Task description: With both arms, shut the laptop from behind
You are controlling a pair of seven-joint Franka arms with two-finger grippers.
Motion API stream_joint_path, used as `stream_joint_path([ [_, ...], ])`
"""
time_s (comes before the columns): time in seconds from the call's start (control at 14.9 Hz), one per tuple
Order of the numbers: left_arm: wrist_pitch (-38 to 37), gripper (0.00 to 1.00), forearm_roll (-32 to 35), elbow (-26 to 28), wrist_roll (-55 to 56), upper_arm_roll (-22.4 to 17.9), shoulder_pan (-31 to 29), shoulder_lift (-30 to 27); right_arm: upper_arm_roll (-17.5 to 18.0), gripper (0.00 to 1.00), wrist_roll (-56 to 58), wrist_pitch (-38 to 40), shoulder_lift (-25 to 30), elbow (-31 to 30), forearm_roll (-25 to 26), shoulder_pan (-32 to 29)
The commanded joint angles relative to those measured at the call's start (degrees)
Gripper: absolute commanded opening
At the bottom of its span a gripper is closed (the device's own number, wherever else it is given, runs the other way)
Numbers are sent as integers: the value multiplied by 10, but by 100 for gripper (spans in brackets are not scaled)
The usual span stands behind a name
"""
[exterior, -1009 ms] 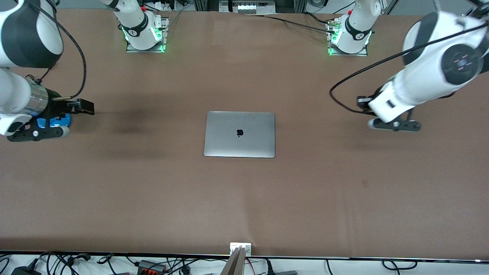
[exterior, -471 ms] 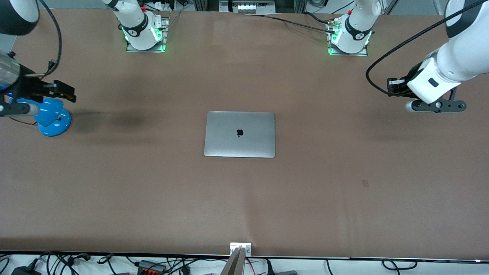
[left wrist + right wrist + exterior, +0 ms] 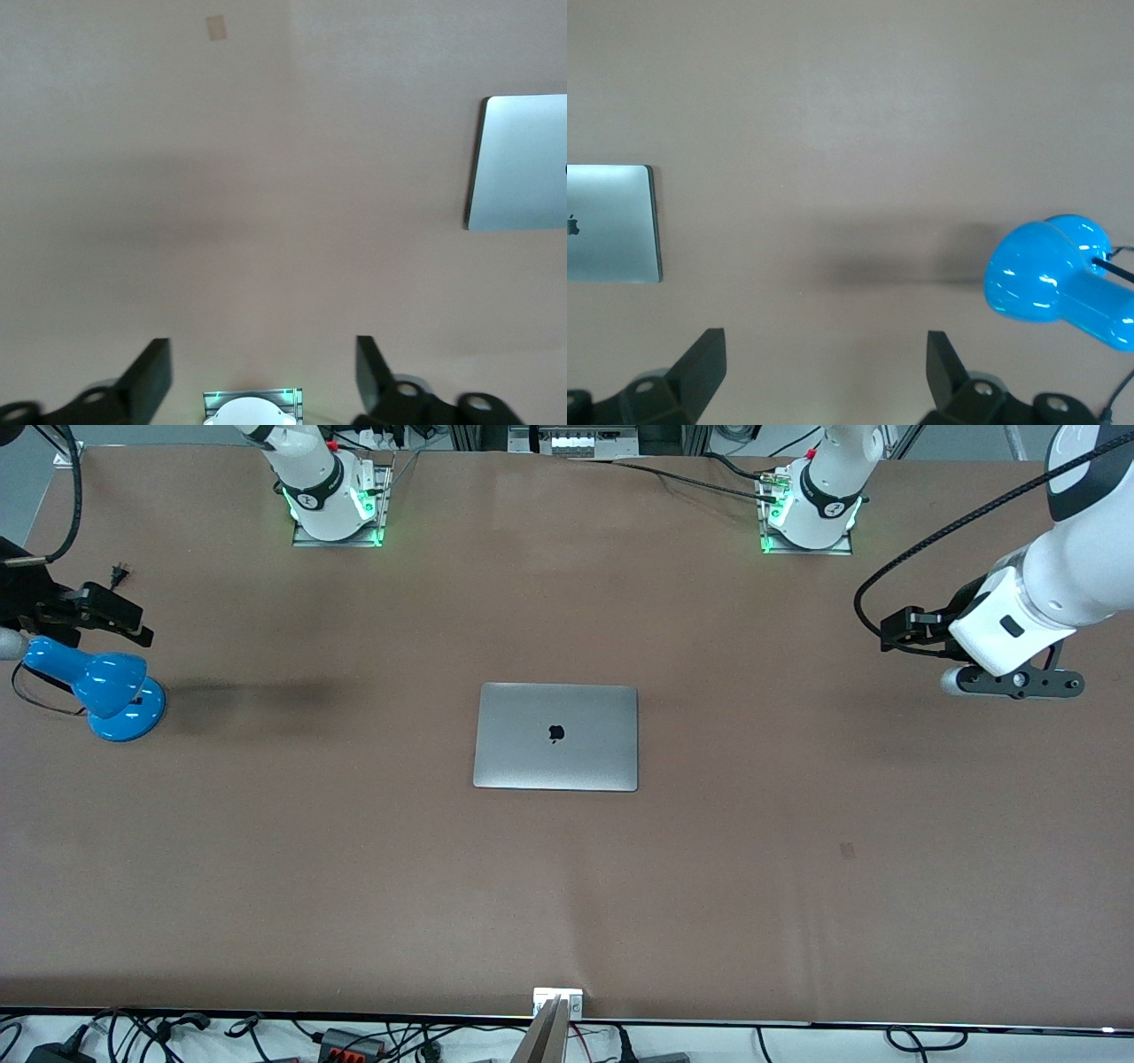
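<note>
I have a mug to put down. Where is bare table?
Bare table lies on every side of the closed laptop, widest on its front-camera side. Only the blue lamp crowds the right arm's end, beneath the right gripper.

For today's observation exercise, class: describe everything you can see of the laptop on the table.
The laptop is slim, silver-grey and looks like brushed metal, with rounded corners and a dark apple logo at the middle of its lid. It is shut, lid down, lying flat on the brown table near its centre, edges square to the table's. Keyboard and screen are hidden. Nothing rests on it or touches it; both wrist views show only one end of it, well apart from either gripper.
</note>
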State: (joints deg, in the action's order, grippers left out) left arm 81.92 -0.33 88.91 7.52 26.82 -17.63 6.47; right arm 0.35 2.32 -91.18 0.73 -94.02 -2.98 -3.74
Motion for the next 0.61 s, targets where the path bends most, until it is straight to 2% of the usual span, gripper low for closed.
stream_joint_path([
  [0.0,-17,100,1,-22,1,2,-6,8,4,100,0,6,10,-6,31,6],
  [0.07,-16,100,9,-23,6,1,-7,9,9,100,0,9,10,-2,46,8],
  [0.34,-14,100,23,-24,29,-1,7,6,10,100,-1,28,8,-4,44,7],
  [0.4,-14,100,31,-23,29,-16,28,3,10,100,-1,27,4,-4,44,7],
  [0.47,-13,100,39,-21,28,-49,45,-12,9,100,0,25,-3,-1,44,7],
  [0.54,-14,100,39,-12,28,-59,49,-21,9,100,0,26,-3,-1,44,7],
])
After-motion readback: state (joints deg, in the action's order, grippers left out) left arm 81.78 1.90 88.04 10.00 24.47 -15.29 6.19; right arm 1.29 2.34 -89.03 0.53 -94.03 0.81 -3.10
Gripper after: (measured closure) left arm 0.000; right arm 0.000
